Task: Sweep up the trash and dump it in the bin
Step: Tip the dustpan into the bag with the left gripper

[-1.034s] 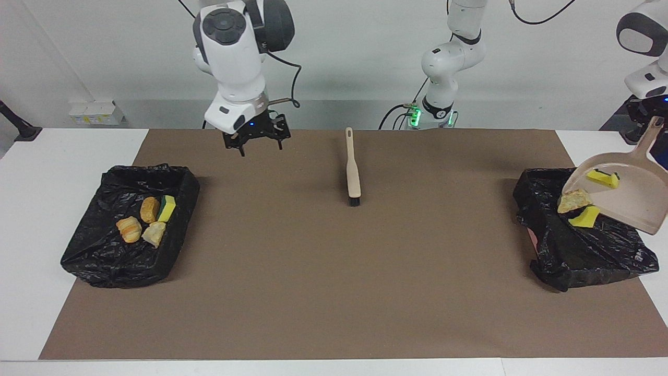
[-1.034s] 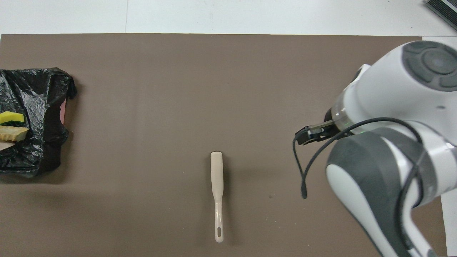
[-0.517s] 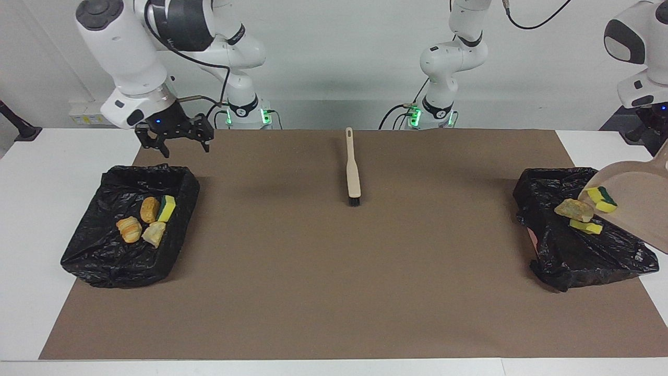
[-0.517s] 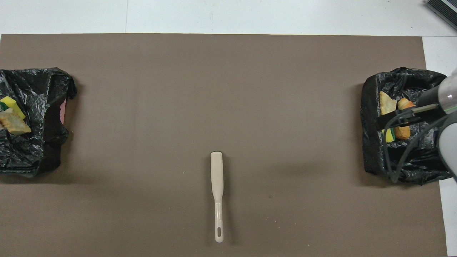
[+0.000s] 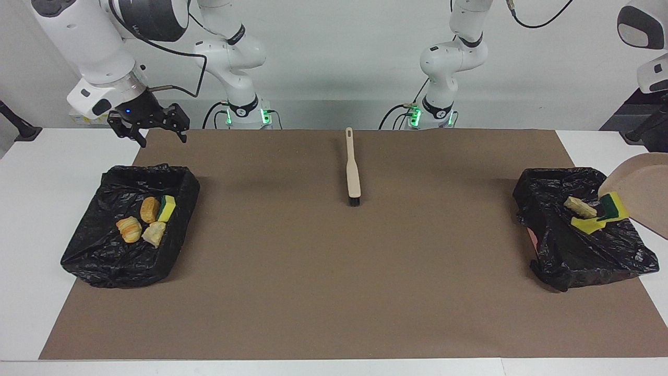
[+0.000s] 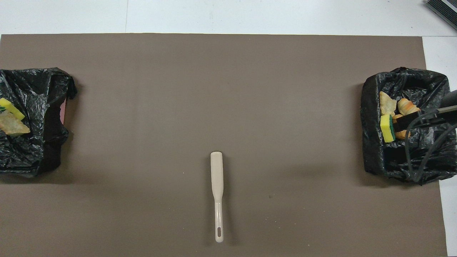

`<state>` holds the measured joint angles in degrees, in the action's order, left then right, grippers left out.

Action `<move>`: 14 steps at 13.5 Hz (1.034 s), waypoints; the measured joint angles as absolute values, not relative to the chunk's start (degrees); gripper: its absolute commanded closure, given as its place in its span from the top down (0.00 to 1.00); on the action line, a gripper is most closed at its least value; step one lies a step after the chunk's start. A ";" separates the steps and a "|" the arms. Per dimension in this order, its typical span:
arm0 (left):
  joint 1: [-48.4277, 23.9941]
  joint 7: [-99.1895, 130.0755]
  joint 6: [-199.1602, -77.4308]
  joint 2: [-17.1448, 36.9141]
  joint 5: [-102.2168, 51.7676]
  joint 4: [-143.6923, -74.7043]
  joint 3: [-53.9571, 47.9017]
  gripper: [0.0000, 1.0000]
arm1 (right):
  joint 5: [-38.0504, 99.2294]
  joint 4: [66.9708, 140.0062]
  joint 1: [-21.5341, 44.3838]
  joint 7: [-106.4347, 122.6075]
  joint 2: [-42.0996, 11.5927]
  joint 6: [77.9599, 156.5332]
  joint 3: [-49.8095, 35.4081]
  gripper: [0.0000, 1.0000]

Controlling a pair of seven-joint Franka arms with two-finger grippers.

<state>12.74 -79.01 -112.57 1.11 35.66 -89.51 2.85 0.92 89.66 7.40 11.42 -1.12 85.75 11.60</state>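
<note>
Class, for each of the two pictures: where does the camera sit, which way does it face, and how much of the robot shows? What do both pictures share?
Facing view: high across the table, looking at the robots; both arms' bases show, and the right gripper, jaws open, raised near the right arm's bin.
Overhead view: high above the robots' end, looking forward and steeply down; only a bit of the right arm and its cables show.
Shared, half a turn apart: the brush, the left arm's bin, the trash.
</note>
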 measured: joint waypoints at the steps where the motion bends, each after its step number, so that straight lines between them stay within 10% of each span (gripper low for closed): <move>1: 12.72 -79.76 -112.36 1.09 35.66 -88.70 2.79 0.00 | 0.92 89.62 7.52 11.42 -1.12 85.75 11.48 1.00; 14: 12.28 -74.73 -104.06 0.12 21.47 -86.73 -0.29 0.00 | 0.92 89.62 8.12 11.42 -1.13 85.75 11.22 1.00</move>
